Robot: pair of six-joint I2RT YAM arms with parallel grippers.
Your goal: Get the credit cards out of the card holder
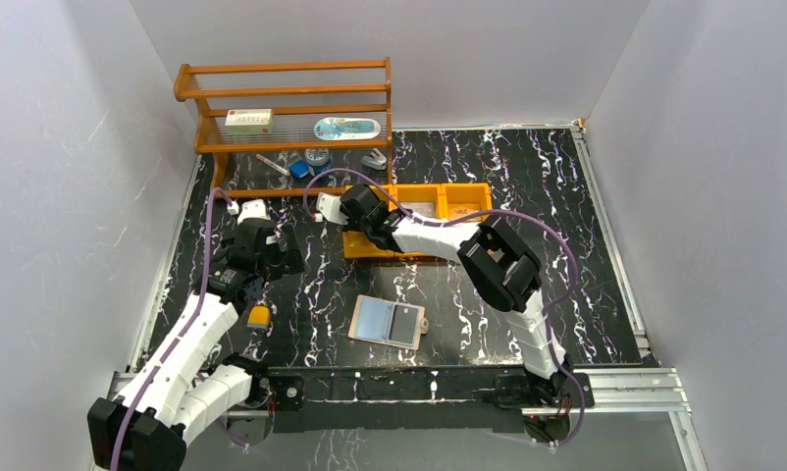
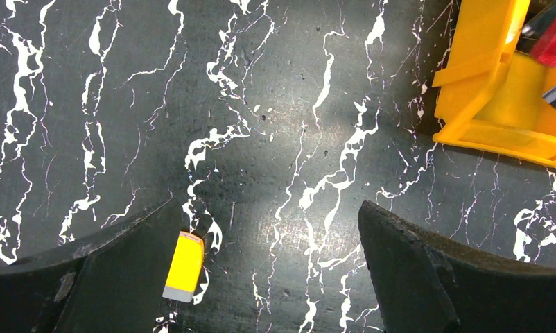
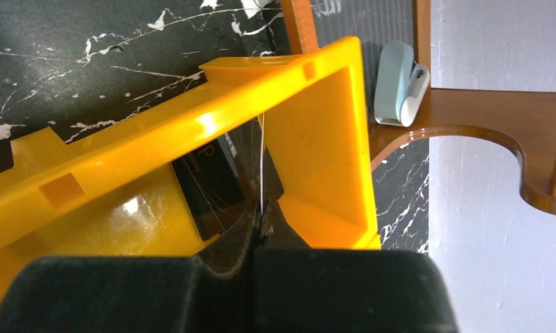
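Observation:
The tan card holder [image 1: 388,321] lies spread open on the table near the front, one bluish sleeve and a grey card showing in it. My right gripper [image 3: 261,218] [image 1: 358,216] is shut on a thin credit card [image 3: 261,159] seen edge-on. It holds the card upright inside the left compartment of the orange tray [image 3: 192,125] [image 1: 468,186]. A black credit card [image 3: 216,184] lies flat on that compartment's floor. My left gripper [image 2: 268,208] [image 1: 275,257] hangs open over bare table left of the tray, with nothing between its fingers.
A yellow eraser [image 2: 184,267] [image 1: 259,317] lies by the left finger. The tray's corner [image 2: 497,97] shows in the left wrist view. A wooden rack [image 1: 291,108] with small items stands at the back, a pale stapler [image 3: 400,83] on its lowest shelf. White walls enclose the table.

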